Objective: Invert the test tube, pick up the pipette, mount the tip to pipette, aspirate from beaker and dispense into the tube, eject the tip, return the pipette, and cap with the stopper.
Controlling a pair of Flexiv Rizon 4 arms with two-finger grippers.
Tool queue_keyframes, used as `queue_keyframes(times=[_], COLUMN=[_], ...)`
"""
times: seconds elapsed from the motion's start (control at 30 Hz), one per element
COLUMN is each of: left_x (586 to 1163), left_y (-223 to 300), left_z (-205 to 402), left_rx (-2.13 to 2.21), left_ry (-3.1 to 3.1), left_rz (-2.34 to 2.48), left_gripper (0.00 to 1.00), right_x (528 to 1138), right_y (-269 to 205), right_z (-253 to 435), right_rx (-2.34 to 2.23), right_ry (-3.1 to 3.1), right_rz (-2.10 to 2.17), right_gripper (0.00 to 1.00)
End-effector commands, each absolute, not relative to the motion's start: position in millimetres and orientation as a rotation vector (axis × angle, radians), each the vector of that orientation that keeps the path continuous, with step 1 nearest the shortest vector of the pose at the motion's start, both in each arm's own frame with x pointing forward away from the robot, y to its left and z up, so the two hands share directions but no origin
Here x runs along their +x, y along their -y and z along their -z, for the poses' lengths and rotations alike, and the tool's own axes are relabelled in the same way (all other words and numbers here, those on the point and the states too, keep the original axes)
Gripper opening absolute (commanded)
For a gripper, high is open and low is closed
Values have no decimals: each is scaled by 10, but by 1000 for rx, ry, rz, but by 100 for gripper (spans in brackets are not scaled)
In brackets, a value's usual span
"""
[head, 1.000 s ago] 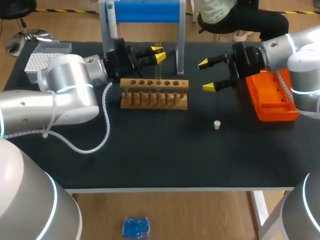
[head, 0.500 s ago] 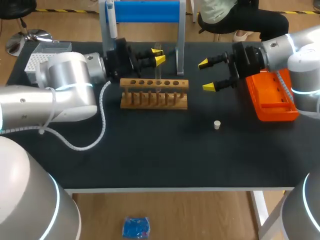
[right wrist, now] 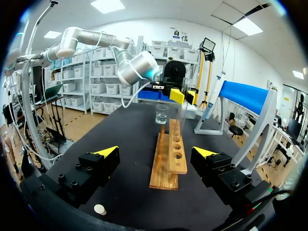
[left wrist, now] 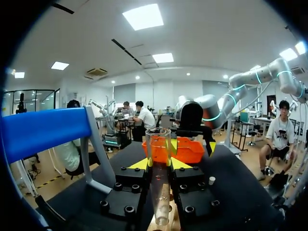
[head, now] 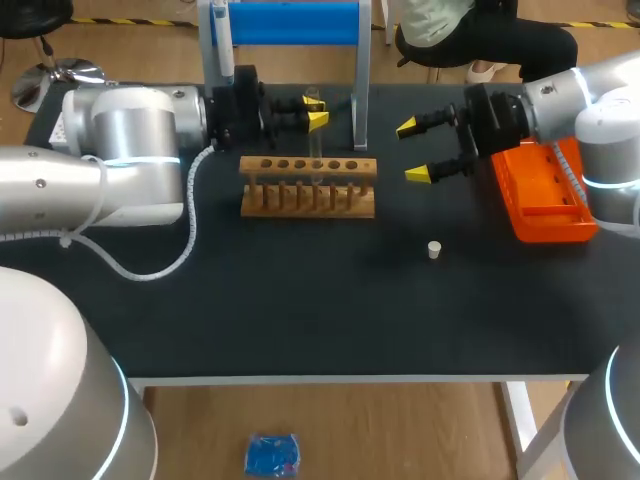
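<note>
My left gripper (head: pixel 311 111) is shut on a clear test tube (head: pixel 313 98) above the back of the wooden rack (head: pixel 308 186). In the left wrist view the test tube (left wrist: pixel 159 178) stands between the yellow fingertips (left wrist: pixel 140 164), open mouth at the far end, round end just over the rack. From the right wrist view, the left gripper (right wrist: pixel 182 96) holds the tube (right wrist: pixel 182 109) beyond the rack (right wrist: pixel 169 154), with a glass beaker (right wrist: pixel 161 114) beside it. My right gripper (head: pixel 416 150) hangs open and empty right of the rack. A small white stopper (head: pixel 434 249) lies on the table.
An orange tray (head: pixel 545 195) sits at the right edge, under my right arm. A blue-topped stand (head: pixel 290 22) rises behind the rack. A white tip box (head: pixel 66 122) shows at the far left behind my left arm. The dark table (head: pixel 320 310) stretches toward the front.
My left arm has swung toward the back of the table, and its gripper with the tube has barely moved. The right arm has not moved.
</note>
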State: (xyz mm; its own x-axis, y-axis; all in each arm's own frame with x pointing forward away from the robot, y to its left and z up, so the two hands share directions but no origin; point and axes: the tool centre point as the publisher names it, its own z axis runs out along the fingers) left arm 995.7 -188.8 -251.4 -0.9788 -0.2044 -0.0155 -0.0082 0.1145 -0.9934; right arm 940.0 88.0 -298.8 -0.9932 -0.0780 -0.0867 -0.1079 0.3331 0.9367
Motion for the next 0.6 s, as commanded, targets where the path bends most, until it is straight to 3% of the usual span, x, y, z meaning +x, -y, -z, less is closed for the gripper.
queue_keyframes(times=[0.03, 0.6], left_x=[9978, 9993], left_y=[1892, 1904], left_z=[2524, 2677], left_rx=[-213, -245], left_ry=[-2266, -2267], left_rz=[1965, 1975], left_gripper=[0, 0], right_x=[9401, 9401], right_y=[-875, -875], right_z=[2988, 2988], right_rx=[-179, -179], right_ry=[-2544, -2544], right_rz=[-1790, -1790], right_gripper=[100, 100])
